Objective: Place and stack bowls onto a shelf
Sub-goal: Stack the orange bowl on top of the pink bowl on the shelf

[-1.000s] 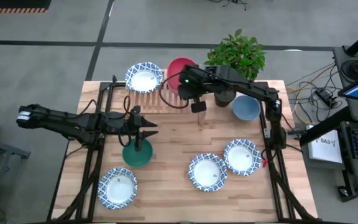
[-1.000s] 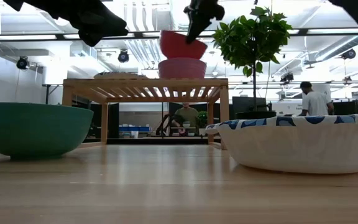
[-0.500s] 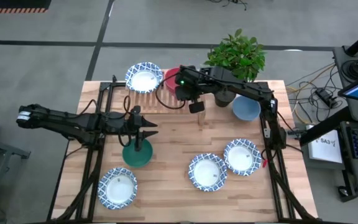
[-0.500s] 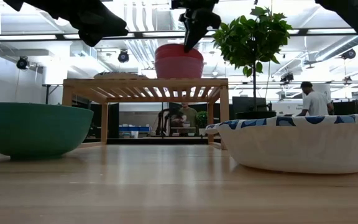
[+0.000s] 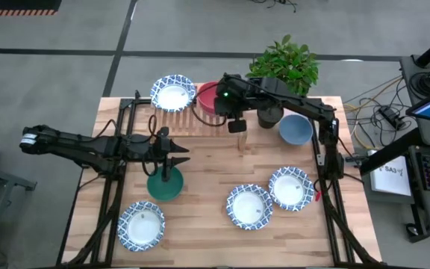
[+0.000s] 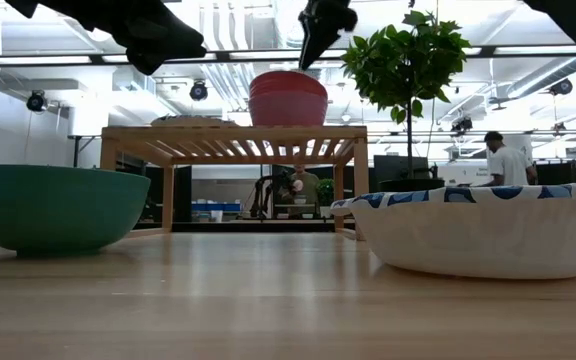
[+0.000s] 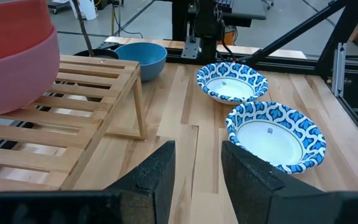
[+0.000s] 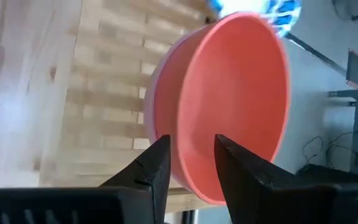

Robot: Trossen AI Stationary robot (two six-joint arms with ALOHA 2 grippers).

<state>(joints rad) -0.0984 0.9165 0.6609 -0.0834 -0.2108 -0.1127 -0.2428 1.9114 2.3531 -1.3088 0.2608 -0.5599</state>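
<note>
A red bowl (image 6: pixel 288 82) sits nested in a pink bowl (image 6: pixel 288 110) on the right half of the light-wood shelf (image 6: pixel 233 135). A patterned bowl (image 5: pixel 173 93) rests on the shelf's left half. My right gripper (image 8: pixel 191 146) hangs open just above the red bowl's near rim (image 8: pixel 185 124), clear of it in the low view. My left gripper (image 7: pixel 197 162) stands open and empty above the green bowl (image 5: pixel 164 184), which rests on the table.
A blue bowl (image 5: pixel 295 129) stands right of the shelf, beside a potted plant (image 5: pixel 284 66). Two patterned bowls (image 5: pixel 249 207) (image 5: pixel 290 187) lie at the near right, another (image 5: pixel 141 226) at the near left. People move in the room behind.
My right gripper has lowered the red bowl, which hung tilted above the pink bowl, until it sat level inside it. It has let go and risen a little above the rim. The left arm has kept still.
</note>
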